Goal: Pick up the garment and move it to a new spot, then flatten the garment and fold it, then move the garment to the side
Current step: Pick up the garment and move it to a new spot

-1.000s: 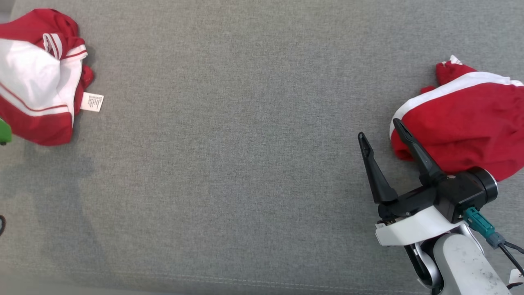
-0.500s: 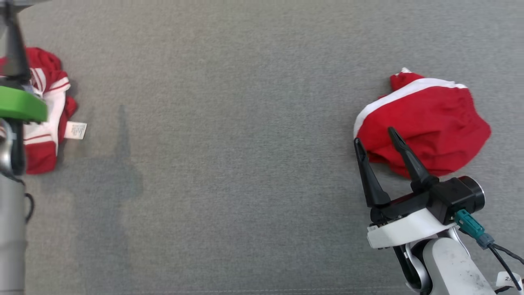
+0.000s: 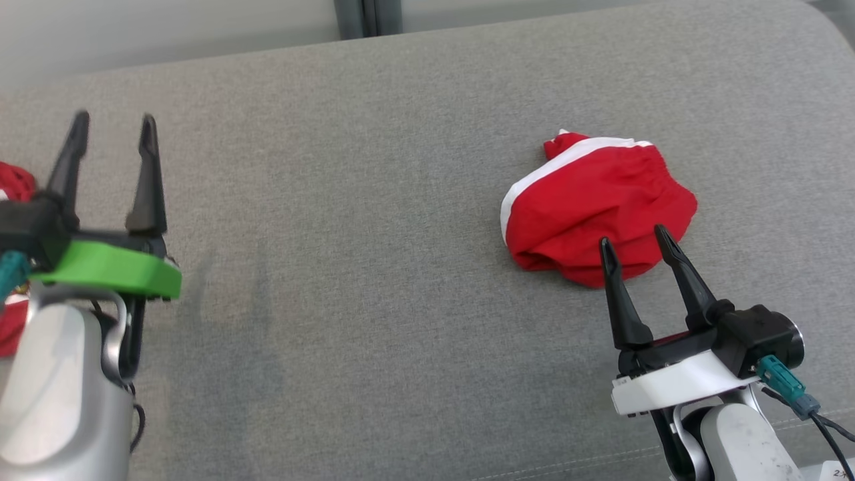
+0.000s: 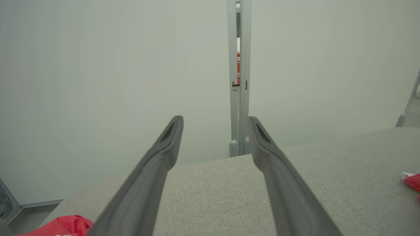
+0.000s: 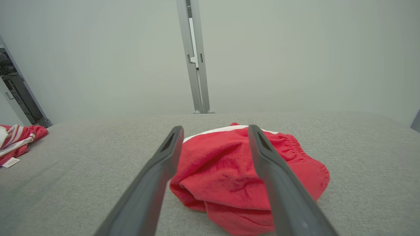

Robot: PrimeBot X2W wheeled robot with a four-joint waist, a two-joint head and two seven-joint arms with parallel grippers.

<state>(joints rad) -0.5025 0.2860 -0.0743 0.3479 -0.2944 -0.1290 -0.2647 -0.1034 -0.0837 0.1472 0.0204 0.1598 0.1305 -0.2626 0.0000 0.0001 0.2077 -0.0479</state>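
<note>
Pickup step, nothing gripped yet: red shorts [image 3: 588,200] lie bunched on the grey pad [image 3: 374,200], right hand [image 3: 633,237] spread and empty at their near edge, left hand [image 3: 114,119] spread, well apart; next, probably lower and pinch the cloth.

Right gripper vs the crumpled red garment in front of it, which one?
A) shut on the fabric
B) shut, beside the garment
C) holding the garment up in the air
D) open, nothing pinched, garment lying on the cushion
D: the right gripper has its jaws spread, and the red garment lies bunched on the grey cushion with no fabric clamped between the fingers.
</note>
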